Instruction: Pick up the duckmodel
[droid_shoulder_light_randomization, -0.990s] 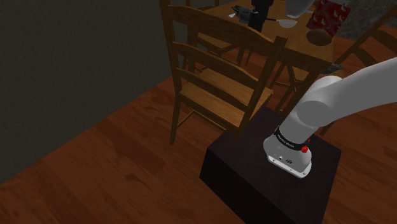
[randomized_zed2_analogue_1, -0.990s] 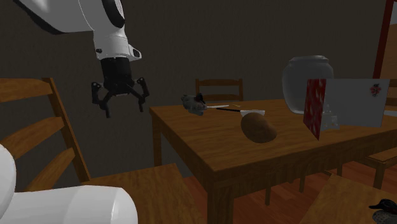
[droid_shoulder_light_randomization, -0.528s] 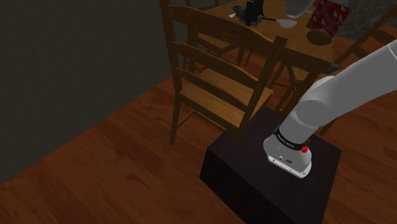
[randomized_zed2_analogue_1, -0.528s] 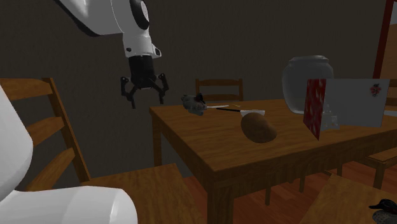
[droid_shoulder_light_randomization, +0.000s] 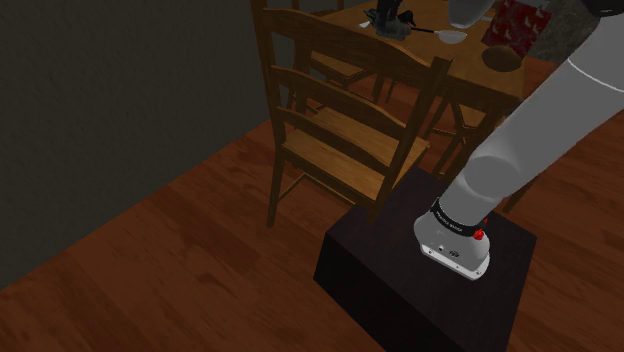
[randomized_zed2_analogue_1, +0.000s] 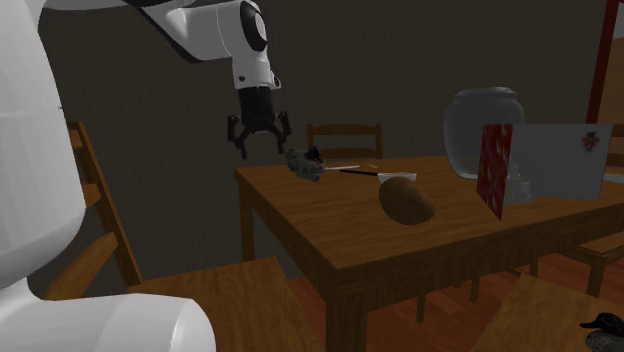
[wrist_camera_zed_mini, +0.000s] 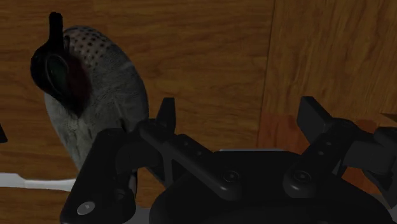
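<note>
1. Pincer state. In the second exterior view the pincer (randomized_zed2_analogue_1: 260, 150) hung from the white arm (randomized_zed2_analogue_1: 215, 25) with its fingers pointing down and spread apart, holding nothing. The wrist view confirmed this: the pincer (wrist_camera_zed_mini: 238, 108) was wide open, and bare desk (wrist_camera_zed_mini: 210, 51) wood showed between the fingers.

2. Task object. The duckmodel (randomized_zed2_analogue_1: 303, 161), a grey body with a dark head, stood on the desk (randomized_zed2_analogue_1: 330, 240) near the far corner at the second exterior view's left. The pincer was above it, slightly toward that view's left, and did not touch it. In the wrist view the duckmodel (wrist_camera_zed_mini: 95, 102) lay beside one finger (wrist_camera_zed_mini: 167, 111), outside the gap between the fingers.

3. View differences.
- The shoulder view showed the black stand (droid_shoulder_light_randomization: 400, 290), the arm's base (droid_shoulder_light_randomization: 455, 240) and a wooden chair (droid_shoulder_light_randomization: 340, 140) between the stand and the desk (droid_shoulder_light_randomization: 470, 85). The duckmodel (droid_shoulder_light_randomization: 383, 20) appeared as a small dark shape at that view's top edge.
- The second exterior view showed the remaining desk items: a white spoon (randomized_zed2_analogue_1: 352, 170) just beside the duckmodel, a brown potato (randomized_zed2_analogue_1: 405, 201), a glass jar (randomized_zed2_analogue_1: 483, 130) and a red-sided box (randomized_zed2_analogue_1: 545, 160).
- The wrist view alone showed the dotted texture on the duckmodel's back.
</note>
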